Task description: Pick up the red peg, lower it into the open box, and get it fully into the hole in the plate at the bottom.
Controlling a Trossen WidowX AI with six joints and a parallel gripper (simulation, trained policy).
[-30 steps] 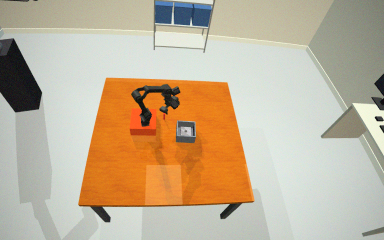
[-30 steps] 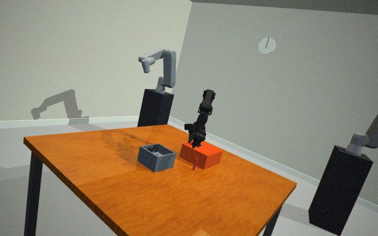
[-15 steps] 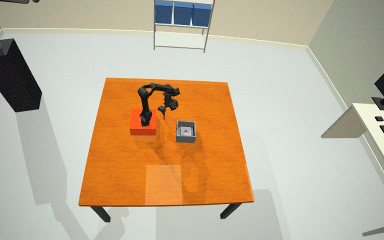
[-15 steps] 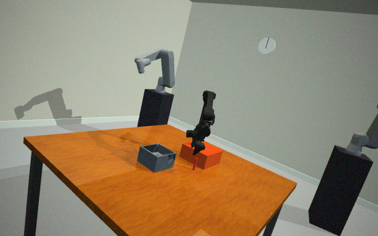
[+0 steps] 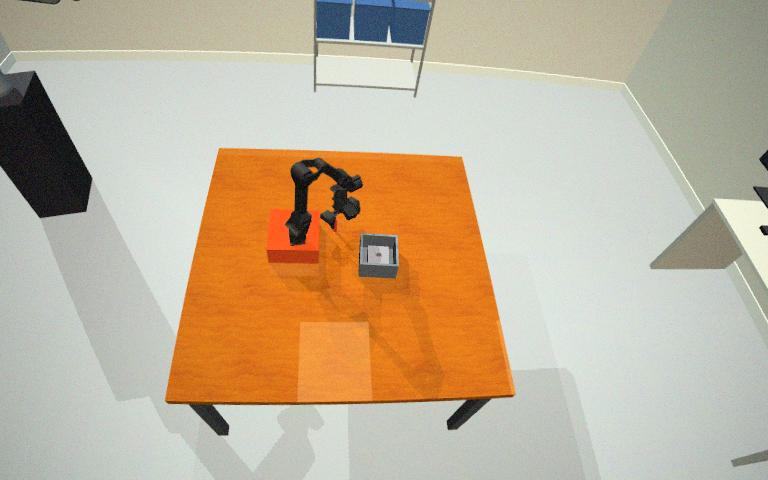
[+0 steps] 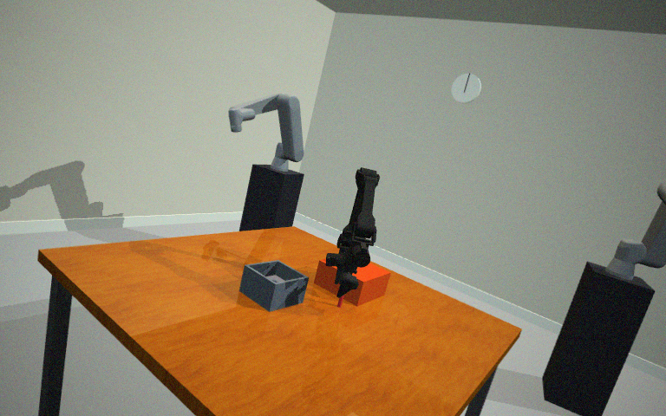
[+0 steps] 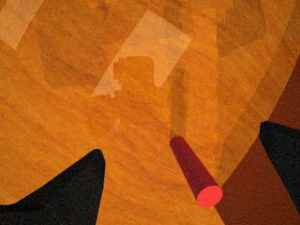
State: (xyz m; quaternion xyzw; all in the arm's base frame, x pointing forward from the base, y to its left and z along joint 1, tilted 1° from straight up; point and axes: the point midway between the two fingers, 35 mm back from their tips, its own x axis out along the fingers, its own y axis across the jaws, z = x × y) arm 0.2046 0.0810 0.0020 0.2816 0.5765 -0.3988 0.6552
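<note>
A: How's light on your feeds?
B: Top is bright. I see a pale glare patch on the table point(image 5: 254, 339) point(image 6: 343, 362) and long arm shadows running toward the near edge. Slight grain.
A: Exterior?
B: Dimmer. Grey walls, a crisp arm shadow on the left wall point(image 6: 146, 98). Edges of things read sharp.
A: Wrist?
B: Grainy, a bit soft. I get pale glare with a dark shadow cutting in, peg point(image 7: 192, 164) side dark, end face bright.

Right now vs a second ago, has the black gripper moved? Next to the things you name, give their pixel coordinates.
Yes. In the exterior view, the black gripper point(image 5: 336, 217) point(image 6: 340, 294) point(image 7: 184, 144) has come down from above the orange-red block point(image 5: 293, 256) point(image 6: 375, 284) to the red cylindrical peg's point(image 5: 335, 225) point(image 6: 339, 302) point(image 7: 194, 169) top.
</note>
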